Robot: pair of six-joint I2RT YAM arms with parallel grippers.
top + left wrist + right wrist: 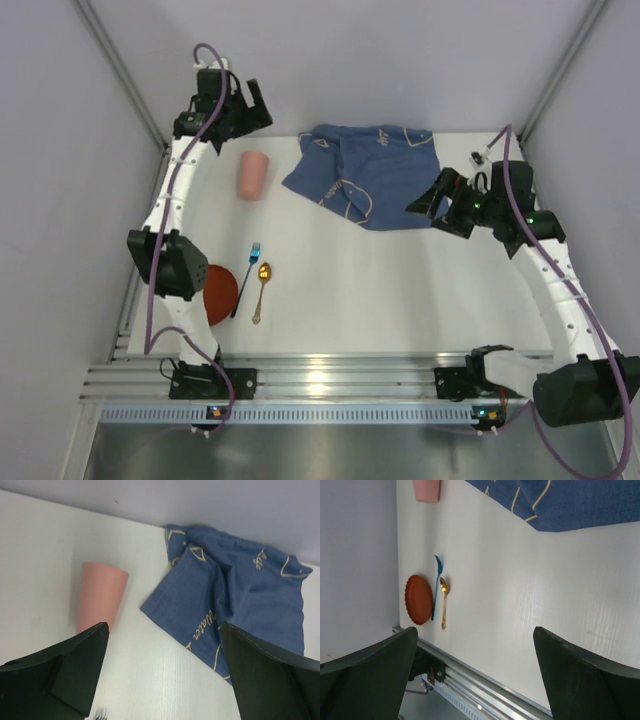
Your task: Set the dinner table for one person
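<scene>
The white dinner table (pixel 400 290) bears a crumpled dark blue cloth mat (pixel 365 175) with gold drawings at the back, also in the left wrist view (pixel 235 595). A pink cup (pixel 252 175) lies on its side left of the mat. A red plate (pixel 220 293), a blue fork (pixel 247 277) and a gold spoon (pixel 260 290) lie at the near left, and the plate also shows in the right wrist view (pixel 418 600). My left gripper (pixel 252 108) is open and empty above the far left corner. My right gripper (pixel 430 210) is open and empty at the mat's right edge.
Grey walls close the table on the left, back and right. A silver aluminium rail (pixel 330 375) runs along the near edge with both arm bases on it. The left arm's elbow (pixel 165 262) hangs over the plate's left side.
</scene>
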